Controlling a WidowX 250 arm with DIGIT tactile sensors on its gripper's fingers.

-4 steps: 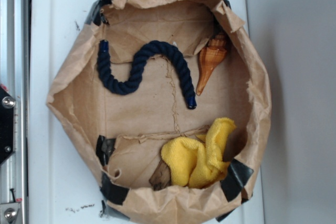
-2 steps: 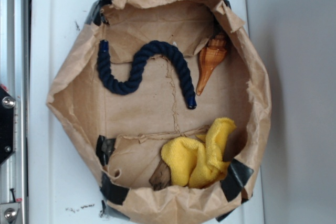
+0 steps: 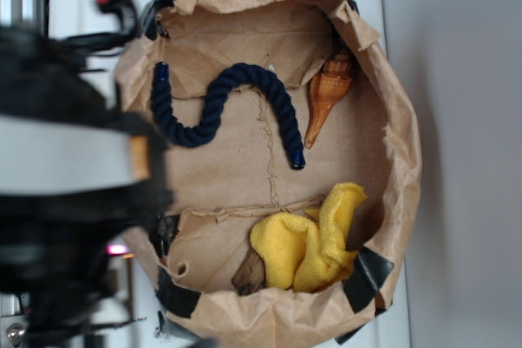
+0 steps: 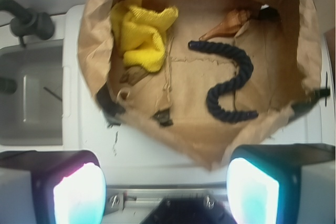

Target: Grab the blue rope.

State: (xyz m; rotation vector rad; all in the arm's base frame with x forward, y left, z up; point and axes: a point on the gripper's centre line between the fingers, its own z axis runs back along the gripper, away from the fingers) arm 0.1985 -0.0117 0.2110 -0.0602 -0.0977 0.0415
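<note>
Blue rope [image 3: 218, 108] lies flat inside the opened brown paper bag [image 3: 391, 120], in the far half of the bag floor, curved in an S. One capped end sits near the bag's left wall in the exterior view, the other capped end points down toward the middle, just beside the orange seashell [image 3: 326, 95] but not touching it. In the wrist view the rope [image 4: 231, 85] shows right of centre, shell [image 4: 228, 23] above it. Yellow cloth [image 3: 314, 238] is bunched in the near corner, well apart from the rope. Bag sits on a white surface [image 3: 81, 30].

Hand [image 4: 165, 192] is wide open, holding nothing; both fingers [image 4: 79, 195] show at the bottom of the wrist view with a big gap between. It hangs outside the bag, over the rim side, not yet above the rope. In the exterior view the arm is a large blurred mass at left, the fingers can't be made out there.

Handling guess: rope looks thick, twisted, soft and limp, light. It should compress under the pads and sag on both sides when lifted, not slip much thanks to the twist texture. Shiny caps look smooth and hard, worse to pinch. Best hold is probably across a mid-section, e.g. the top arch of the S or the straight run toward the shell, jaws set across the strand. Bag walls lean in, so the hand likely needs to clear the rim first. Staying off the shell side avoids bumping it.
</note>
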